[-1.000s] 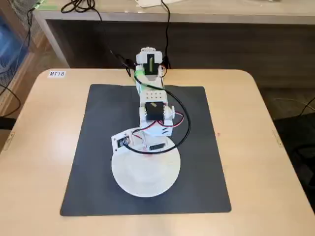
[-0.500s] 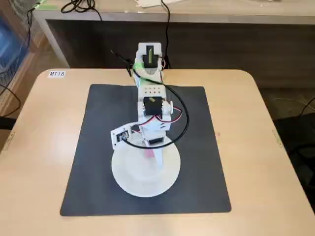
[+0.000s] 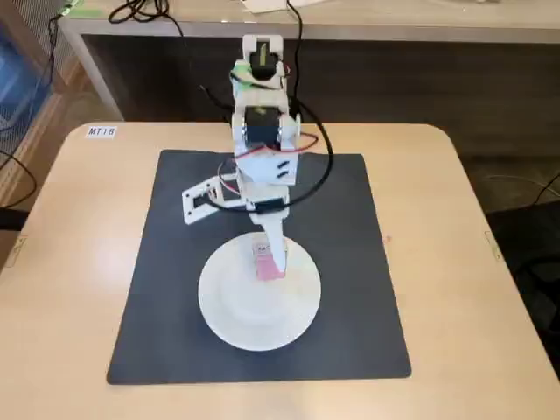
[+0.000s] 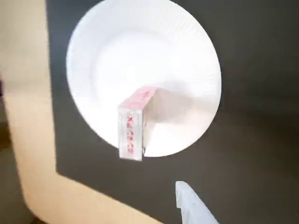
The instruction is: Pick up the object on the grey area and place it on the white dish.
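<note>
- The claw hangs over the plate's 12 o'clock edge; whether it grips the box or has let go cannot be told.
- The pink box is at the claw's tip, over the white plate.
- In the wrist view the box appears to stand near the plate's 6 o'clock rim.
- The plate lies on the grey mat.
- Judged step: placing. Next: open fully, lift straight up without toppling the box.

pink box upright over white plate's rim | plate on grey mat | one fingertip apart from box
</note>
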### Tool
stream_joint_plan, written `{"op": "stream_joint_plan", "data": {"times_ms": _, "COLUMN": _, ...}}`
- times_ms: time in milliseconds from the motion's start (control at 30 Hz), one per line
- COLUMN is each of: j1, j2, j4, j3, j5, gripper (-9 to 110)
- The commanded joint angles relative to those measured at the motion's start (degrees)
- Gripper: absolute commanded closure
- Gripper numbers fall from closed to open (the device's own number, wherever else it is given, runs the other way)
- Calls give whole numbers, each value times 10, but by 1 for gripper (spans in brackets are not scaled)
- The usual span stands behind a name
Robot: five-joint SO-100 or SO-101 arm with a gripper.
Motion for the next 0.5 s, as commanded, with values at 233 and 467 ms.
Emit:
{"op": "stream_joint_plan", "data": {"times_ms": 233, "j1": 20, "j2": 686, "j4": -303, "j3": 657, "j5": 91, "gripper": 101}}
{"op": "stream_joint_plan", "data": {"times_ms": 467, "j1": 25, "j2": 962, "j4": -402, "j3": 971, "j5": 115, "gripper": 101}}
